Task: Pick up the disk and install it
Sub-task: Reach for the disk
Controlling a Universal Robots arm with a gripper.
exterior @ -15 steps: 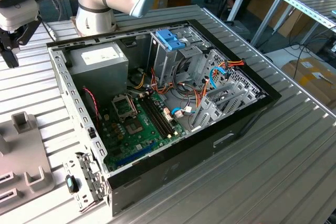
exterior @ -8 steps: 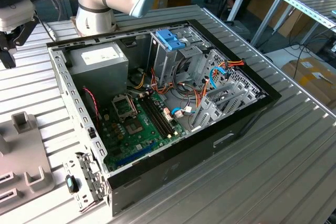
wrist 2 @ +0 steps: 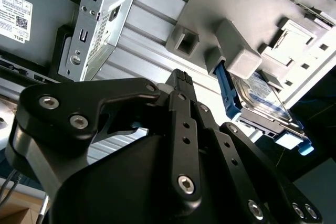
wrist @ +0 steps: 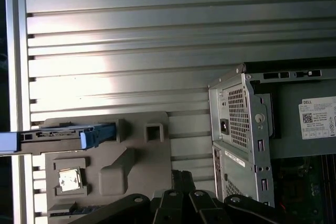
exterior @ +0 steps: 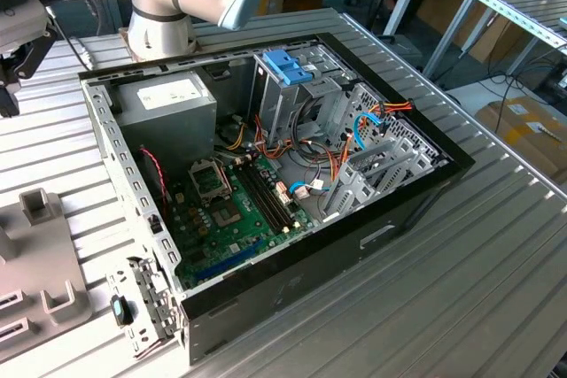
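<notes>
You have open room above the ribbed metal table (exterior: 469,289) at the lower right of the exterior view. Inside the open black computer case (exterior: 301,285), the tall grey metal drive cage (exterior: 276,105) and orange and blue wires (exterior: 394,108) crowd the upper middle.

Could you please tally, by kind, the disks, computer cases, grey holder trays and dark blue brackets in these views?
Disk: 1
Open computer case: 1
Grey holder tray: 1
Dark blue bracket: 1
Total: 4
</notes>
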